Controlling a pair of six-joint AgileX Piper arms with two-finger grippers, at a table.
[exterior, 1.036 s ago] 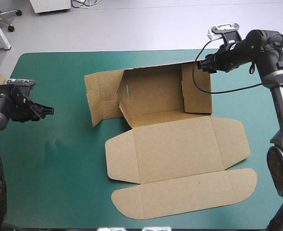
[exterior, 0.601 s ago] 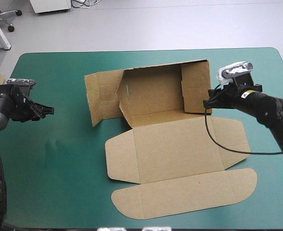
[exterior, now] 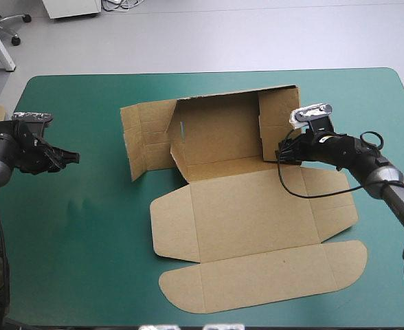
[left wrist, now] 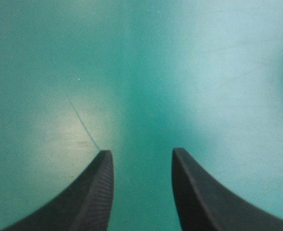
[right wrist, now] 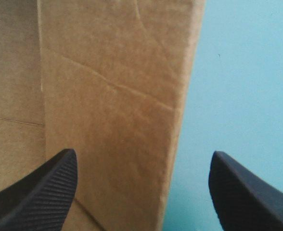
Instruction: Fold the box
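Right of centre, the right gripper (exterior: 282, 152) spreads wide astride the raised side wall of the brown box (exterior: 250, 206) lying mid-frame, seemingly ready to fold it inward. Far left, the left gripper (exterior: 70, 158) hovers part-open, out of the way.

The right tool (exterior: 282, 152), a pair of broad black fin-shaped fingers, has travelled along the raised right wall (exterior: 281, 127) of the brown cardboard box (exterior: 250, 206). In the earliest picture it hung off that wall's far end. Just before, it had swung round to the wall's outer side near its near end, a little apart from the board. Now it has closed in on the wall's near outer corner. Its fingers are spread wide, with brown board ahead of one and the teal-green worktop (right wrist: 247, 72) ahead of the other.
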